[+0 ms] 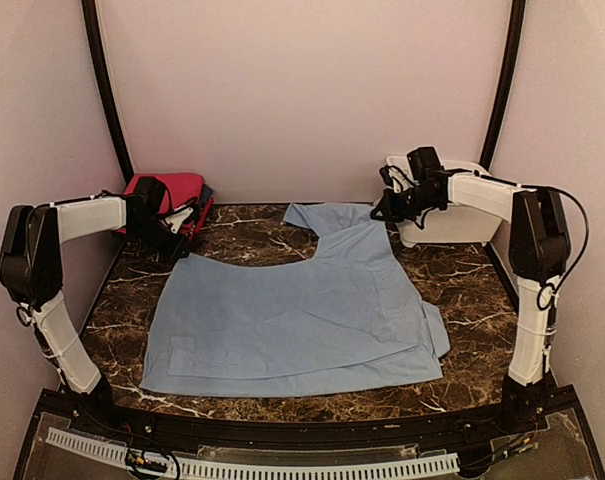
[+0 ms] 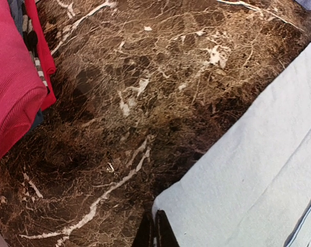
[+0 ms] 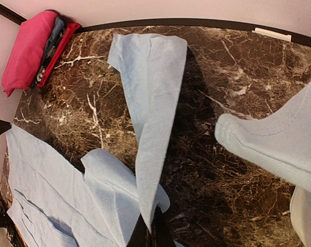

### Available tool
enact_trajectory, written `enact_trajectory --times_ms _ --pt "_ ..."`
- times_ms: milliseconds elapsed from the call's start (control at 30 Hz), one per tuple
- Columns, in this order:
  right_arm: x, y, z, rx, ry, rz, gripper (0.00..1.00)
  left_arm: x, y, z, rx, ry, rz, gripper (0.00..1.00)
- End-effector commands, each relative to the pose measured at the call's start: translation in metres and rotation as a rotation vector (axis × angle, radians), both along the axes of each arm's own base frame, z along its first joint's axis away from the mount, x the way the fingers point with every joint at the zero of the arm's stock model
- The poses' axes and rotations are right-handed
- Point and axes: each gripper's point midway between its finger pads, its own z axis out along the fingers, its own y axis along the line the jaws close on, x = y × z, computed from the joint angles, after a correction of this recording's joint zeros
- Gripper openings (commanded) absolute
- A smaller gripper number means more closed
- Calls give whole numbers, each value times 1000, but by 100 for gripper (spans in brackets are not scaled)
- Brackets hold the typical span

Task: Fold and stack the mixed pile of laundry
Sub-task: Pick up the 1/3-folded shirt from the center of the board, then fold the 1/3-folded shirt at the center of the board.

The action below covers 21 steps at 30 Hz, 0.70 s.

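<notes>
My left gripper (image 2: 154,232) is clamped on the far-left corner of the pale blue shirt (image 1: 292,320), which lies spread across the marble table (image 1: 462,285); my right gripper (image 3: 149,231) pinches a lifted strip of the same shirt. Folded magenta-pink pieces (image 1: 170,190) sit at the table's far-left corner

Place: was a robot lab booth.
Shell: wall (image 1: 302,90), poles (image 1: 106,90) enclosed it.
Rig: left arm (image 1: 60,335), right arm (image 1: 528,325) flanked table (image 1: 462,280).

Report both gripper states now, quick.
Left gripper: closed, pinching a corner of the pale blue garment.
Right gripper: closed, holding a raised edge of the same garment.
</notes>
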Motion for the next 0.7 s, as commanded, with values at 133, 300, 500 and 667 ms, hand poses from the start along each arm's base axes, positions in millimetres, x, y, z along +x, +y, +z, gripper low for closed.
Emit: enact_trajectory --times_ms 133,300,500,667 --pt "-39 9 62 53 -117 40 0 -36 -18 11 68 -75 -140 0" --pt "-72 6 56 48 -105 43 0 -58 -17 14 89 -108 -175 0" --pt "-104 1 48 34 -80 52 0 -82 -15 34 97 -136 -175 0" --pt "-128 -1 50 32 -78 62 0 -112 -15 42 100 -151 -198 3"
